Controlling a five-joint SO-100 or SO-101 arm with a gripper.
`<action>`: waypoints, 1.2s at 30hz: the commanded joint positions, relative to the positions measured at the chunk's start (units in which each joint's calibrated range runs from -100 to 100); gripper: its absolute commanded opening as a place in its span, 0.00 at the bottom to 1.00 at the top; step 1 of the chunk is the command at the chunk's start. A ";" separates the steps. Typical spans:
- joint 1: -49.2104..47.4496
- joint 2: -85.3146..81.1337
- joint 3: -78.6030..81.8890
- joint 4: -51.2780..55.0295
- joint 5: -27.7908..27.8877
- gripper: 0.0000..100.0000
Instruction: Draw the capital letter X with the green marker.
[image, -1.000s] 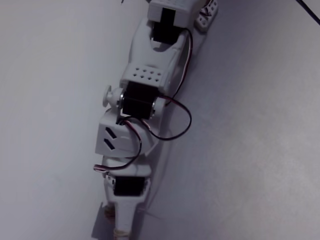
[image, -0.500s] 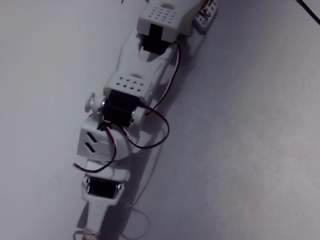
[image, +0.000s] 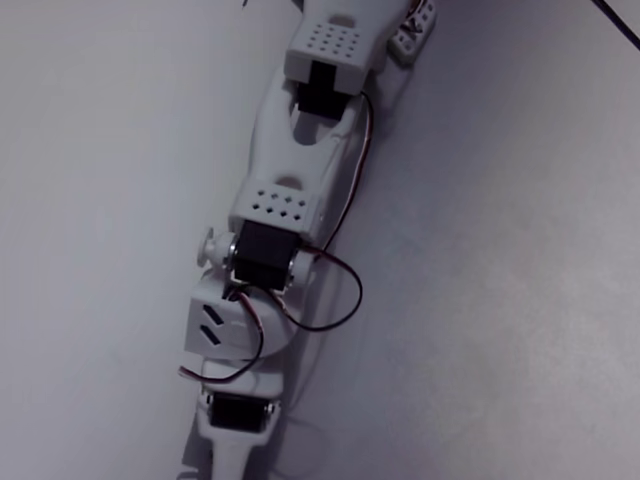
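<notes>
The white arm (image: 285, 205) stretches from the top of the fixed view down to the bottom edge over a pale grey surface (image: 480, 300). Its wrist block with two dark chevron slots (image: 215, 328) and the gripper's motor (image: 240, 412) show near the bottom. Only the rear of the gripper shows, and its fingers run off the bottom edge. The green marker is out of view. A faint thin curved line (image: 303, 430) lies on the surface just right of the gripper's rear.
Red and black wires (image: 345, 300) loop out to the right of the arm. A white perforated bracket (image: 415, 30) sits by the arm's base at the top. A black cable (image: 618, 22) crosses the top right corner.
The arm swung left half a second ago and has come back right. It now reaches further down, so more of the gripper has slid past the bottom edge.
</notes>
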 joint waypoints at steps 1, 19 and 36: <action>-1.37 -1.41 2.20 -3.75 -0.59 0.36; -7.46 -5.64 22.14 -19.36 -4.84 0.33; -6.41 4.42 8.13 -25.66 -7.23 0.30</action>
